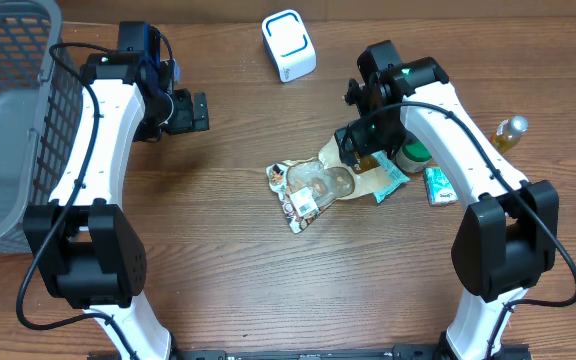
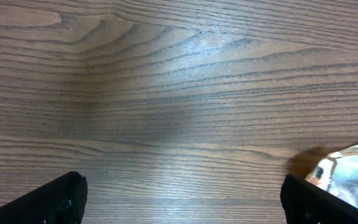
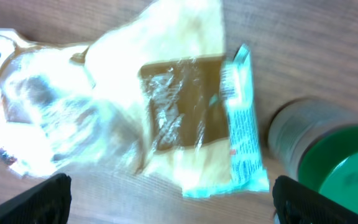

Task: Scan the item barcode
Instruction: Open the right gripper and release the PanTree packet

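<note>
Currently, the right gripper (image 3: 173,202) is spread wide open above a heap of snack packets (image 1: 313,186) at the middle of the table (image 1: 268,290), and nothing is grasped. A green-capped jar (image 3: 328,149) is seen just beside the packets. The left gripper (image 1: 200,112) is likewise open and empty over bare wood, well apart from the white box (image 1: 288,45).

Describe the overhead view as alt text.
Over a wooden table, the right tool, open, hangs above a heap of snack packets at the centre, while the left tool is open over bare wood. A grey mesh basket sits far left, and a white box at the top edge.
</note>
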